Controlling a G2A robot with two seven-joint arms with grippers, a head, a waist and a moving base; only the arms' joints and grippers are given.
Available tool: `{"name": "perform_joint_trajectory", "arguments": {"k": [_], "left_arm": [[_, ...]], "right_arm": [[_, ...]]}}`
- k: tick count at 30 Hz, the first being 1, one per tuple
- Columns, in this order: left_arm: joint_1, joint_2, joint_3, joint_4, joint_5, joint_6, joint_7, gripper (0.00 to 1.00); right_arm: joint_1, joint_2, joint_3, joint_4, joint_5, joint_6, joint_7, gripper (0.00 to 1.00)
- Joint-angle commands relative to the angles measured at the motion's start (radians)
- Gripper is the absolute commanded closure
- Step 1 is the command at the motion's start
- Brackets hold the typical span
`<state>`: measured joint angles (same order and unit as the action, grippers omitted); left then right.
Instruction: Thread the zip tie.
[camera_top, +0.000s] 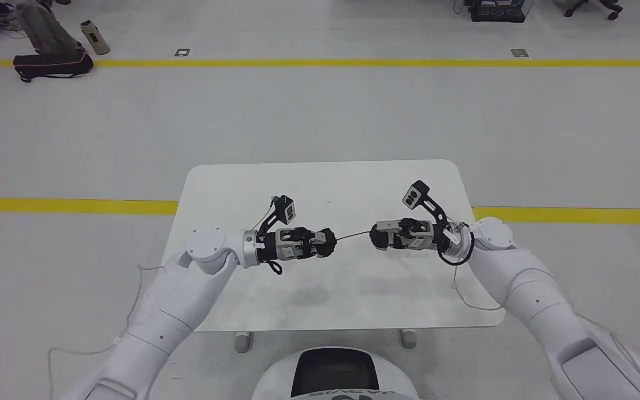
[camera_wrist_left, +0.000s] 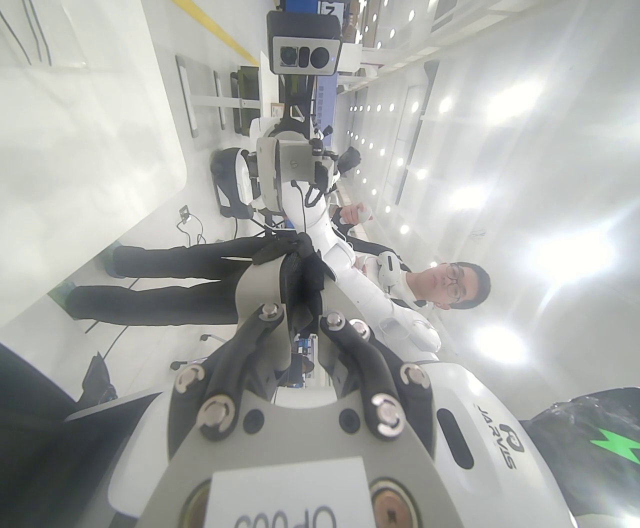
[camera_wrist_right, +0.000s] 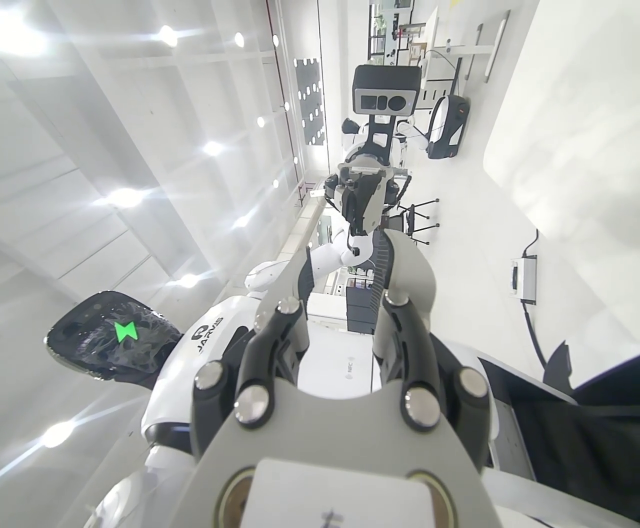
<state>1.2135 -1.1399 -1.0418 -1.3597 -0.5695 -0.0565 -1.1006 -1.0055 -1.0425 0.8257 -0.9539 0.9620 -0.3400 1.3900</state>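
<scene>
i have both arms out over the tabletop (camera_top: 320, 185), with the two grippers pointing at each other above its middle, somewhat nearer its front edge than its far edge.

my left gripper (camera_top: 328, 242) is over the tabletop's middle, just to the left of centre. its fingers (camera_wrist_left: 257, 287) are pressed together with only dark padding between them, and a dark bunched bit sits right at their tips. from above, the zip tie (camera_top: 352, 237) comes straight out of those tips, so i take it that this gripper is clamped on one end of the tie.

the zip tie itself is a thin dark strand over the centre of the tabletop. it runs nearly level from my left gripper across to my right one, rising slightly toward the tabletop's far edge as it goes.

my right gripper (camera_top: 378, 236) is over the tabletop's middle, just to the right of centre, tips toward the left gripper. its fingers (camera_wrist_right: 402, 270) stand partly apart, with a plain gap between the ribbed pad and the opposite finger. the tie's free end reaches up to these tips. i cannot tell whether it touches them or lies between them.
</scene>
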Motion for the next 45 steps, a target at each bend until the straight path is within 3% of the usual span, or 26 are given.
{"name": "perform_joint_trajectory", "arguments": {"k": [1, 28, 34, 40, 45], "left_arm": [[0.0, 0.0, 0.0, 0.0, 0.0, 0.0, 0.0, 1.0], [0.0, 0.0, 0.0, 0.0, 0.0, 0.0, 0.0, 1.0], [0.0, 0.0, 0.0, 0.0, 0.0, 0.0, 0.0, 1.0], [0.0, 0.0, 0.0, 0.0, 0.0, 0.0, 0.0, 1.0], [0.0, 0.0, 0.0, 0.0, 0.0, 0.0, 0.0, 1.0]], "right_arm": [[0.002, -0.001, -0.002, 0.003, -0.001, 0.0, 0.0, 0.78], [0.051, -0.036, -0.039, 0.063, -0.017, 0.0, 0.0, 0.86], [0.054, -0.039, -0.04, 0.067, -0.021, 0.0, 0.0, 0.94], [0.054, -0.04, -0.04, 0.066, -0.025, 0.0, 0.0, 0.92], [0.049, -0.038, -0.033, 0.059, -0.023, 0.0, 0.0, 0.84]]}}
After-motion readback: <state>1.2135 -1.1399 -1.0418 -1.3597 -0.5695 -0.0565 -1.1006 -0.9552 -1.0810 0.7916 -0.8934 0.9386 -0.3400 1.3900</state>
